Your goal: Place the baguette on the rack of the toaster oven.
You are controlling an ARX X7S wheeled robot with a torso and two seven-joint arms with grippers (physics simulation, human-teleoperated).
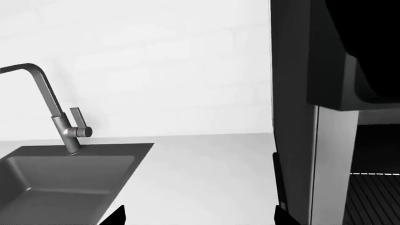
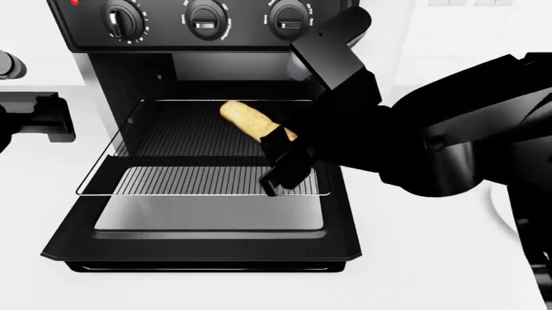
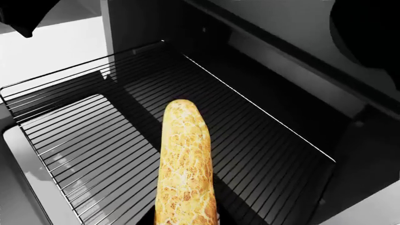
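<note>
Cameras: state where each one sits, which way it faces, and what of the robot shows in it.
Head view: on the head, looking down at the toaster oven; right gripper holds the baguette over the rack.
Left wrist view: on the left arm, facing sink, faucet and wall; only dark fingertips show.
Right wrist view: on the right arm, looking along the baguette over the rack.
Head and right wrist views share baguette and rack.

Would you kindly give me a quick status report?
Right hand shut on baguette, over pulled-out rack. Left hand open and empty. Toaster oven door down, nothing blocking.
</note>
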